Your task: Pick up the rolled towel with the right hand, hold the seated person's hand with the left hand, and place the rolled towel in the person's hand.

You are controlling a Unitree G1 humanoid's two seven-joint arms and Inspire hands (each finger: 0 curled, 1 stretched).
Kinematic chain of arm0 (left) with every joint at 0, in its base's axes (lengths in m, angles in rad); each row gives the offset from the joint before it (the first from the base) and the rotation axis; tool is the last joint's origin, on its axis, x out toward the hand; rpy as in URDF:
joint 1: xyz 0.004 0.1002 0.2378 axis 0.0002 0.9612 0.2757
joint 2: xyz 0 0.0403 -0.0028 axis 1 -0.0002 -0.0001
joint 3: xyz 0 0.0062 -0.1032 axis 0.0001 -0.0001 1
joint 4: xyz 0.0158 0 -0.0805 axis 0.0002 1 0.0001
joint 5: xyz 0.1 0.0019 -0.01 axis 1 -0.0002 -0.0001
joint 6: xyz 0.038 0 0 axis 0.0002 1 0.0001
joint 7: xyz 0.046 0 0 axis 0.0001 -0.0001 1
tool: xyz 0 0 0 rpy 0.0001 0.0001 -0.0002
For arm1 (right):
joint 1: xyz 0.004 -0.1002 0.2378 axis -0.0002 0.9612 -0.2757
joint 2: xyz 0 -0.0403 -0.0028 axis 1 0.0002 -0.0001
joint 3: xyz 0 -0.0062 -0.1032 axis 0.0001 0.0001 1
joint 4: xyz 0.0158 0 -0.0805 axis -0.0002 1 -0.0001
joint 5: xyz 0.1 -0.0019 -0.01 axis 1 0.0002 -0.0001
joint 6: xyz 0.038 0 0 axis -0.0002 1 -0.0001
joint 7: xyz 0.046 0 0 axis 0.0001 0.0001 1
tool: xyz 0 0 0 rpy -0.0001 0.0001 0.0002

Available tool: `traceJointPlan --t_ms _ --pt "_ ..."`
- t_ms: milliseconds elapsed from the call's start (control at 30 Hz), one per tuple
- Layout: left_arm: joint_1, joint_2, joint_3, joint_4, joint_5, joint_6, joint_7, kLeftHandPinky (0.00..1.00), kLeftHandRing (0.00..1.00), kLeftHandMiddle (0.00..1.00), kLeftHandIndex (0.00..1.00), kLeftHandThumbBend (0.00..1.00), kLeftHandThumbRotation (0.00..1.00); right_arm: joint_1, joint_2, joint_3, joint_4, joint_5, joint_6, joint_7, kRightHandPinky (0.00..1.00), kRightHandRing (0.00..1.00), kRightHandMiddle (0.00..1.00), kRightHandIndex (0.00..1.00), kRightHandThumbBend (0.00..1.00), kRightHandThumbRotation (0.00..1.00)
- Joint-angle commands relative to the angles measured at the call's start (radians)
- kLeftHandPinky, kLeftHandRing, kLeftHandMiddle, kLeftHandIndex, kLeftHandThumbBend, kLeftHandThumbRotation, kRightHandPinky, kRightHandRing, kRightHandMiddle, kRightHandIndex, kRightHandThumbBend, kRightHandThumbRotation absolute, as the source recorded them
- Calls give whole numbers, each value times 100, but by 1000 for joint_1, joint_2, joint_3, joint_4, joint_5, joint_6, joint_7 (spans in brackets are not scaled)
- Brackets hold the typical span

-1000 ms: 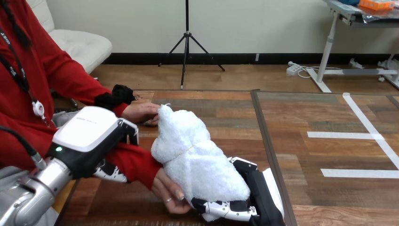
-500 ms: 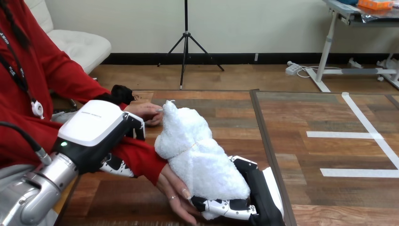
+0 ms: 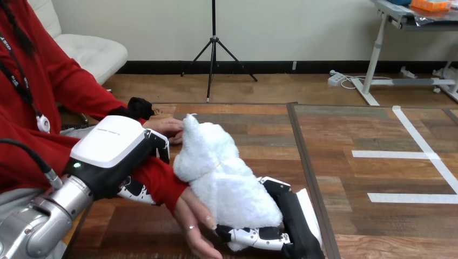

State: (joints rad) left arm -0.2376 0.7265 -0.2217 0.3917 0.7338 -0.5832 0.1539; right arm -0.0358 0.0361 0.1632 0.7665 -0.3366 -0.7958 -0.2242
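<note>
As you look down from the head camera, the rolled towel (image 3: 221, 172) lies slantwise near the middle of the wooden table (image 3: 259, 127). Its far end points to 11 o'clock and its near end to 5 o'clock. The robot's right hand (image 3: 294, 216) comes in at 5 o'clock below that near end. Its fingers (image 3: 251, 237) curl under the towel and grip it. The towel covers the thumb and much of the palm, so you cannot make those out.

At 6 o'clock the person's near hand (image 3: 193, 229) lies with its fingers stretched out. It touches the towel's near left edge, just beside the right hand's fingertips. You cannot tell how much of the towel's weight rests on it.

At 8 o'clock the robot's left hand (image 3: 116, 145) sits over the red sleeve (image 3: 159, 183) of that same arm. Its fingers (image 3: 134, 191) show curled beneath the sleeve, so it clasps the forearm just behind the wrist. Its white shell hides the top of the forearm from you.

Beyond it, at 10 o'clock, the person's far hand (image 3: 162, 127) rests on the table and reaches the towel's far end, which hides its fingertips.

To the right of the towel a dark strip (image 3: 305, 162) runs down the table. White tape lines (image 3: 410, 155) lie at 3 o'clock, well apart from both hands.
</note>
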Motion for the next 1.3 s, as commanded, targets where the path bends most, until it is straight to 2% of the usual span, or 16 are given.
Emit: traceJointPlan --t_ms 0,333,1033,1267 --pt "-107 -53 6 -91 -23 -27 18 28 31 36 40 82 9 -49 23 58 -63 -40 -1 16 7 11 19 20 57 0" --pt "-112 -59 4 -74 -21 -44 36 27 30 36 39 82 9 -43 23 62 -78 -39 15 19 6 11 19 20 57 0" --pt "-100 -64 9 -82 -35 -21 5 30 33 38 40 82 8 -38 17 53 -92 -13 21 36 6 11 19 20 57 0" --pt "-96 -66 10 -79 -27 -21 12 30 33 38 41 83 7 -39 13 53 -96 -20 21 28 6 11 19 20 57 0"
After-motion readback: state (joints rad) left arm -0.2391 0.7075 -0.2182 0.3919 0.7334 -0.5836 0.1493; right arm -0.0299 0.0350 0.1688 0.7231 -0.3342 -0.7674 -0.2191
